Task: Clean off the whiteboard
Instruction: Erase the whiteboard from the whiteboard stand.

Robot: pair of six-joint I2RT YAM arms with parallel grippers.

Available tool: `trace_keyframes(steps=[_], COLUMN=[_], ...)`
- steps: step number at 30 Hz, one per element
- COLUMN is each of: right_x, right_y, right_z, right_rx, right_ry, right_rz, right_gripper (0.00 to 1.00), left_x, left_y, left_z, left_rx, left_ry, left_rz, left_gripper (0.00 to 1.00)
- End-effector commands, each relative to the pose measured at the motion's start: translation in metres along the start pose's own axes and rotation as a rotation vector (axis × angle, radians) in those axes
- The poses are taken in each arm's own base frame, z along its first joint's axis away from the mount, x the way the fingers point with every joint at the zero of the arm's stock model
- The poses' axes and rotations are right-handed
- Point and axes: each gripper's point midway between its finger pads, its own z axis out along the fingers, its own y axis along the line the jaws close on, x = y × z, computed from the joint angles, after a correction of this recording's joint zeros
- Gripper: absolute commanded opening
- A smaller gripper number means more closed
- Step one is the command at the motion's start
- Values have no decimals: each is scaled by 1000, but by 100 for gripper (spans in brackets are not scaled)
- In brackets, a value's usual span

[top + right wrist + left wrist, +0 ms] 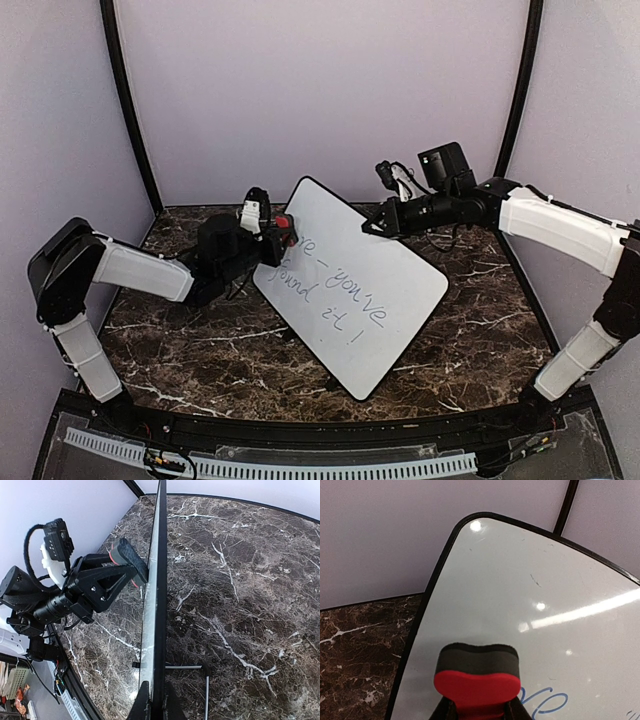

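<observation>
- Top external view: the whiteboard (400, 270) stood raised at a slant over the marble table (190, 350). Its written face was turned toward the left arm, with blue handwriting (340, 300) across its middle.
- The right gripper (374, 228) was closed tight on the board's far upper edge. In the right wrist view its fingers pinched the thin black rim from both sides, bracing the panel.
- The left gripper (278, 236) was narrowed around a red eraser (285, 223), gripping its red back with the dark felt face turned to the board.
- Left wrist view: the felt sat on the board's upper-left part, just above the first letters, and appeared to touch the surface.
- Judged step: wiping off the writing. A good wipe would need the felt flat on the board and overlapping strokes along the lines of text toward the lower corner.
- Judged risk: hard pressure on a board held by one edge could twist it out of the right fingers, so light, even contact seemed wiser.
</observation>
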Motion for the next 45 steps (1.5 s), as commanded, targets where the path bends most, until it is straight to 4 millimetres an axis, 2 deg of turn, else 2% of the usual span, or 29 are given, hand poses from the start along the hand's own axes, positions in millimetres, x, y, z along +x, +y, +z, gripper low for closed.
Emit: trace_keyframes(steps=[1,4,6,12,16,19,27,29,32,39,42,45], right_x=[19,20,19,21,22,22,23,24,25,24,24,24], right_y=[17,15,15,15,14,14,11,10,10,10,10,10], right_z=[25,25,25,25,25,26,25,26,26,24,24,24], right_rx=[-80,-79,-80,-84,-83,-82,-70,-68,-69,-73,-74,-73], right_ry=[20,21,20,20,21,22,21,22,25,19,20,20], right_rz=[-210,-209,-208,-207,-205,-205,-209,-208,-207,-207,-207,-207], right_gripper=[0,0,0,0,0,0,0,0,0,0,0,0], left_x=[-31,-32,-23,24,41,35,-13,-15,-7,35,41,36], left_y=[-16,-17,-16,-12,-15,-17,-34,-36,-35,-29,-29,-32], left_z=[11,11,8,-8,-10,-7,11,13,12,-6,-9,-6], left_rx=[35,37,43,44,30,33,63,73,76,66,66,74], left_ry=[-49,-51,-37,37,63,48,-32,-33,-18,51,61,48], left_rz=[42,41,26,-36,-23,-28,-6,-11,-25,-64,-70,-70], left_gripper=[2,2,2,2,2,2,2,2,2,1,1,1])
